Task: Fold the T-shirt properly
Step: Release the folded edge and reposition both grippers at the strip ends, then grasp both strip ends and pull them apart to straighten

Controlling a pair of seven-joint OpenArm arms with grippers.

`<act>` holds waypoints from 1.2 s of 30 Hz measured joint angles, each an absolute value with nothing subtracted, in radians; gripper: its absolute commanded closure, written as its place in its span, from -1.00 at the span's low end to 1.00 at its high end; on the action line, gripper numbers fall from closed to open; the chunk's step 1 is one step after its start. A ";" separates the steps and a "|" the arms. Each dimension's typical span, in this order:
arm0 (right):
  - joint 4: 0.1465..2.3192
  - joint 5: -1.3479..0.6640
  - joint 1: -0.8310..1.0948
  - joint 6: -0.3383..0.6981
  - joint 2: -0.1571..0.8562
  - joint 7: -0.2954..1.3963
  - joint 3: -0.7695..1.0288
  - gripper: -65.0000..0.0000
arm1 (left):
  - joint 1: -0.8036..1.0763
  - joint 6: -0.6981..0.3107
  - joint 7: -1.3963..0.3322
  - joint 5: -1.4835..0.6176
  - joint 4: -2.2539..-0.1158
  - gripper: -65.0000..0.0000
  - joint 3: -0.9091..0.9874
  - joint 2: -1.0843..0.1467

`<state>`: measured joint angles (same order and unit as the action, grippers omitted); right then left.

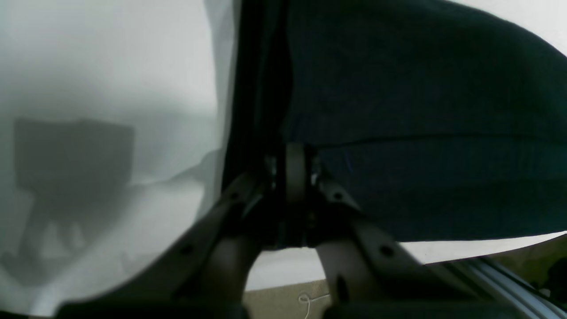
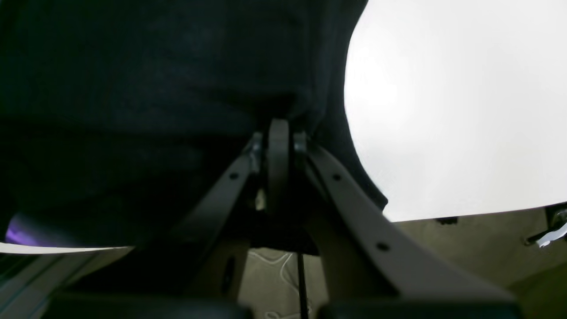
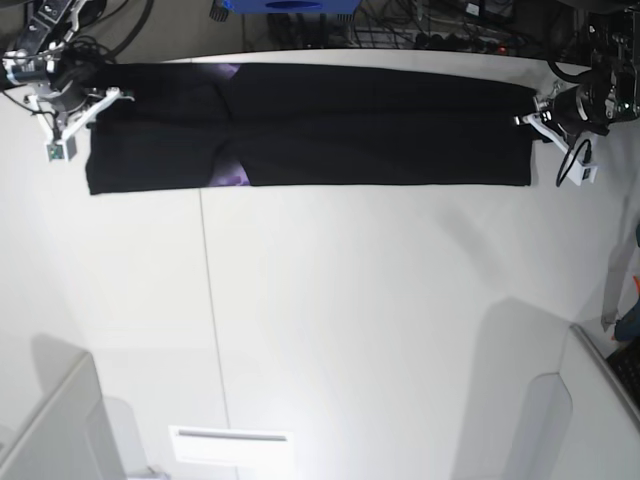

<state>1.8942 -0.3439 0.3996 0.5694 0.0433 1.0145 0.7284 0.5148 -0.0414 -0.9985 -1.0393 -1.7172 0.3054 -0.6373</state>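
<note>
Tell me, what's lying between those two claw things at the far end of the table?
In the base view, only the T-shirt spans from the right gripper to the left gripper.

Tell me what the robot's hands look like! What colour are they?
The left gripper and the right gripper each have flat, dark grey fingers that taper to a point, with small dark screw holes. In the base view the arms look black near the grippers, with white parts, a small white tag hanging on the left one, and black cables behind.
</note>
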 measured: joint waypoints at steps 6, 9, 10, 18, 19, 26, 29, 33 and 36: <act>1.894 -0.343 0.400 0.569 0.054 1.012 0.731 0.85 | 0.521 -0.041 -0.999 -1.037 -1.773 1.00 0.307 -0.637; 1.894 -0.343 0.401 0.569 0.054 1.011 0.731 0.59 | 0.521 -0.041 -0.999 -1.036 -1.780 1.00 0.314 -0.637; 1.894 -0.343 0.403 0.569 0.054 1.011 0.731 0.56 | 0.521 -0.041 -0.999 -1.036 -1.780 1.00 0.315 -0.637; 1.950 -0.341 0.415 0.569 0.049 1.014 0.778 0.54 | 0.578 -0.038 -1.007 -1.047 -1.893 0.10 0.425 -0.629; 1.970 -0.340 0.417 0.570 0.051 1.006 0.788 0.54 | 0.593 -0.038 -1.007 -1.050 -1.927 0.02 0.469 -0.624; 1.993 -0.340 0.416 0.692 0.041 0.970 0.746 0.65 | 0.598 -0.034 -0.998 -1.194 -1.926 0.93 0.590 -0.543; 1.988 -0.345 0.400 0.694 0.005 0.980 0.690 1.00 | 0.548 -0.033 -1.008 -1.095 -1.921 1.00 0.482 -0.499; 1.896 -0.337 0.363 0.697 0.014 1.007 0.654 1.00 | 0.526 -0.031 -1.006 -0.861 -1.920 1.00 0.413 -0.416; 1.795 -0.340 0.357 0.698 0.016 1.003 0.651 1.00 | 0.516 -0.038 -1.007 -0.731 -1.914 1.00 0.392 -0.357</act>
